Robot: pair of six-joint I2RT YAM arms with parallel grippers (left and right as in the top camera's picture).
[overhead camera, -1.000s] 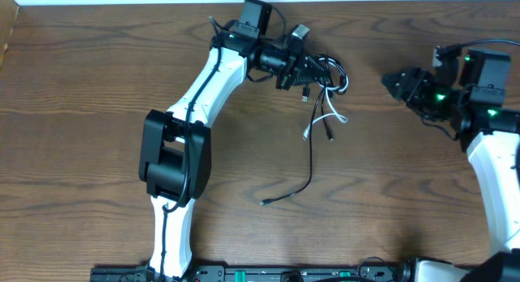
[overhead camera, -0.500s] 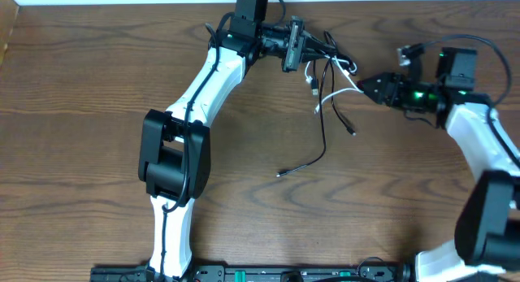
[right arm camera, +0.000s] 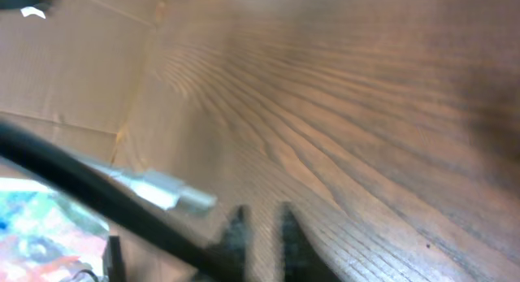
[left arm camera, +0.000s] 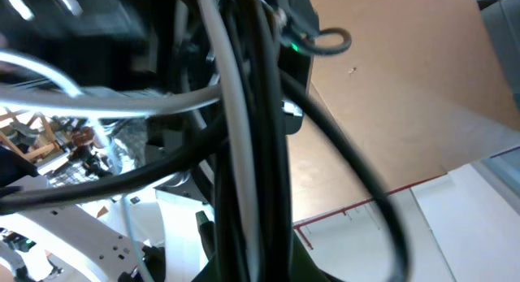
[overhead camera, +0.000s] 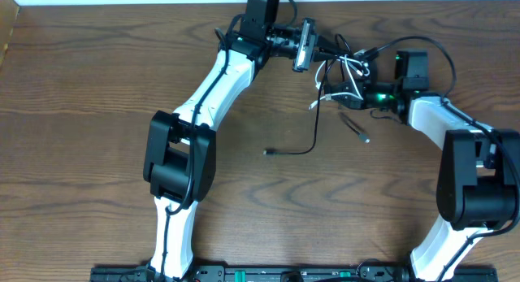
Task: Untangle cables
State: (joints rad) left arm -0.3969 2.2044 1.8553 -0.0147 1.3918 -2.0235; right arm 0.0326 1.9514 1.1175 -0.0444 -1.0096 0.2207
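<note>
The cables hang in a tangle at the back middle of the table. A thin white cable loops there, and a longer black cable trails down to a plug lying near the centre. My left gripper is shut on the bundle; in the left wrist view the black cable and white cable run straight between its jaws. My right gripper sits in the tangle from the right. Its fingertips are drawn close, a black cable lies against the left finger, and a white plug is just beyond it.
A second black cable end rests on the wood below the right gripper. The table's far edge runs just behind both grippers. The left arm's elbow stands mid-table and the right arm's at the right side.
The right arm swung left into the tangle and its jaws closed. The left gripper lifted the bundle slightly right and back. The black cable's free end slid along the table.
</note>
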